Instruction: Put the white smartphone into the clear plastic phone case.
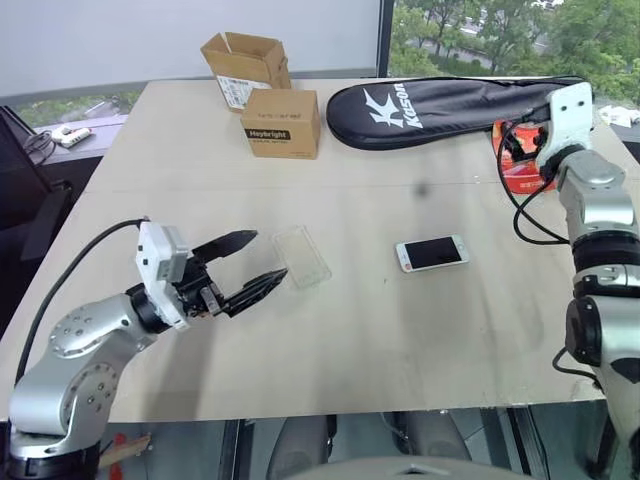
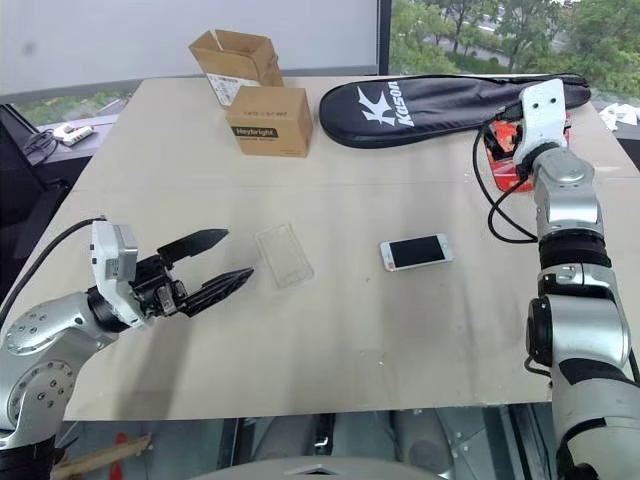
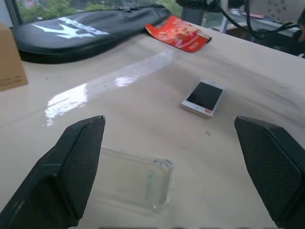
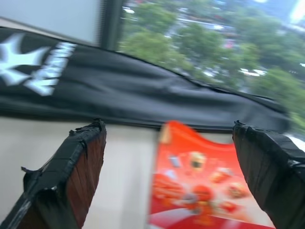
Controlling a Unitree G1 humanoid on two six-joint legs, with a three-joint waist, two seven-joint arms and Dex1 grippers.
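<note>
Right tool over half-cropped red packet

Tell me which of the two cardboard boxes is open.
The farther cardboard box, at the table's back edge: its top flaps stand up. The nearer box, printed Heybright, is closed flat on top.

Phone and empty case lie apart on a pale table.

The white smartphone lies flat, screen up, near the middle of the table, well apart from the clear plastic phone case toward the table's left side. The left gripper hovers just beside the case with its fingers spread, holding nothing. Toward the far edge stand two cardboard boxes and a black racket bag. A red snack packet sits near the far right corner, partly hidden behind the right arm.
</note>
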